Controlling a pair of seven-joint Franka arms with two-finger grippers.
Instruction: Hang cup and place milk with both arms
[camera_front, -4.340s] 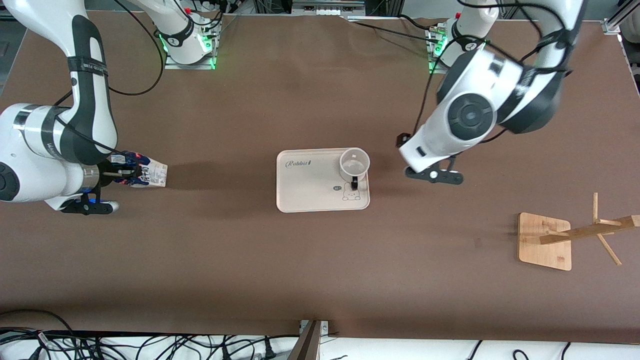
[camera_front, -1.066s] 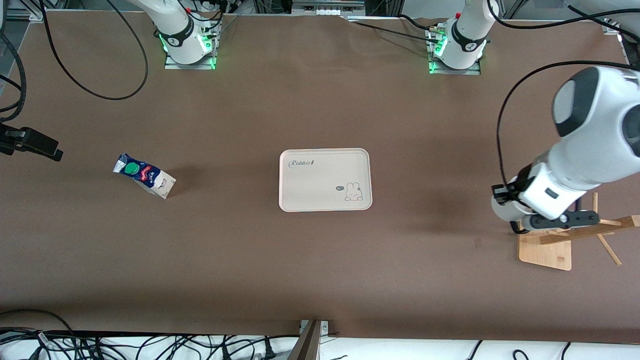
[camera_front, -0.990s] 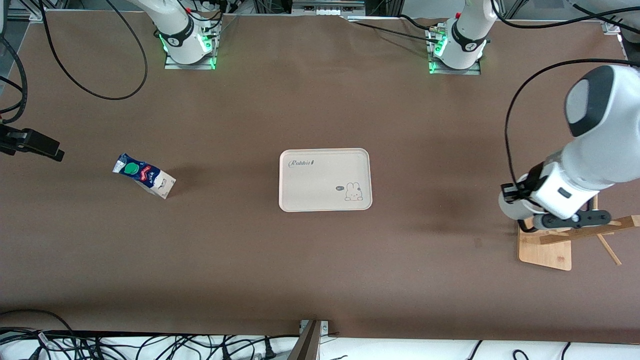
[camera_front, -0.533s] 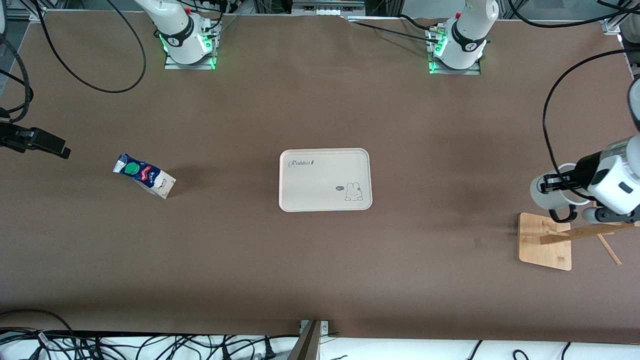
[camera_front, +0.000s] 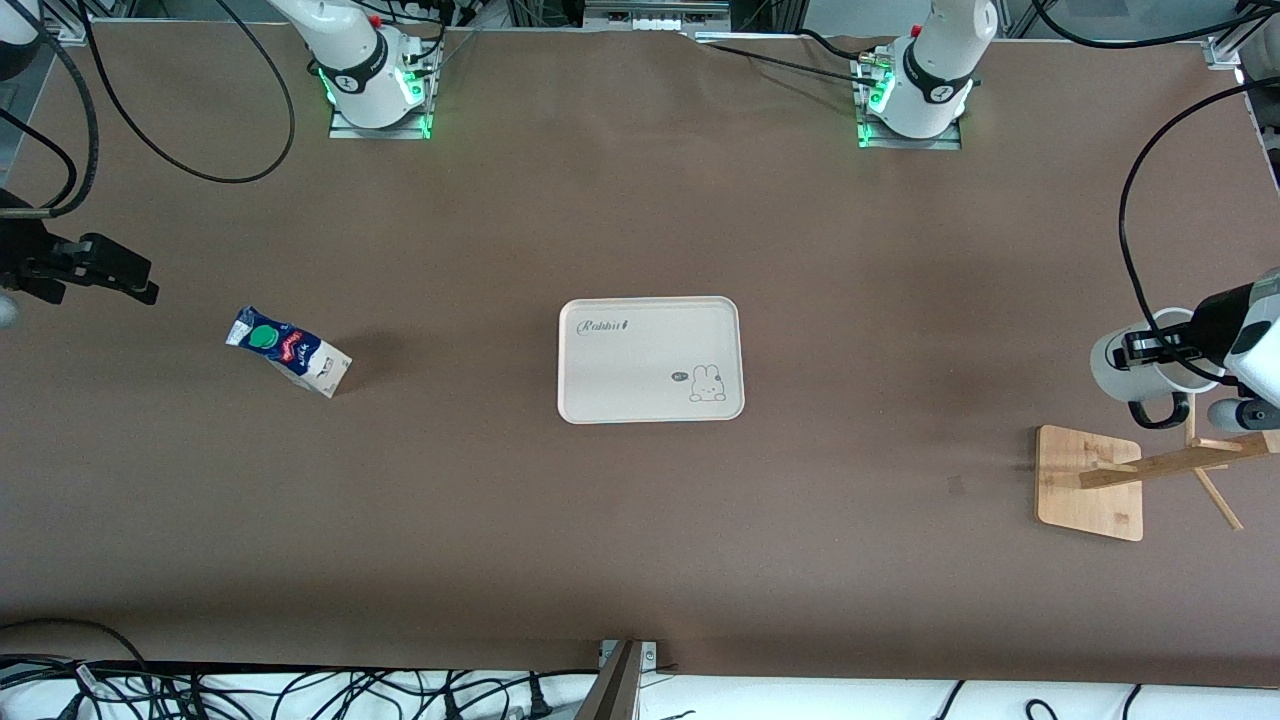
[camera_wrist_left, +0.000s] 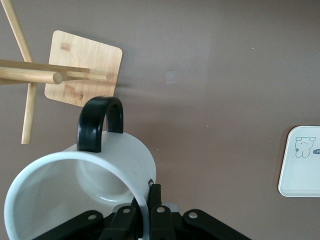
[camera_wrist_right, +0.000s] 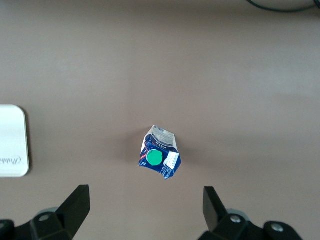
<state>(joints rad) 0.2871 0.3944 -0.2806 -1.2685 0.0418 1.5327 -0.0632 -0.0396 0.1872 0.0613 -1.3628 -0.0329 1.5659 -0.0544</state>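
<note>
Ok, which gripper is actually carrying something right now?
The left gripper: its fingers are shut on the cup rim, up near the wooden rack. The right gripper hangs open above the milk.

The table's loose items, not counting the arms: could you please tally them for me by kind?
White mug with black loop handle: 1
Dark blue gable-top milk carton with green cap: 1
Cream rectangular tray with rabbit print: 1
Wooden peg rack on a square base: 1
Total: 4

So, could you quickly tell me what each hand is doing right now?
Left hand: closed on the cup's rim, up beside the wooden rack.
Right hand: open, empty, over the milk.
</note>
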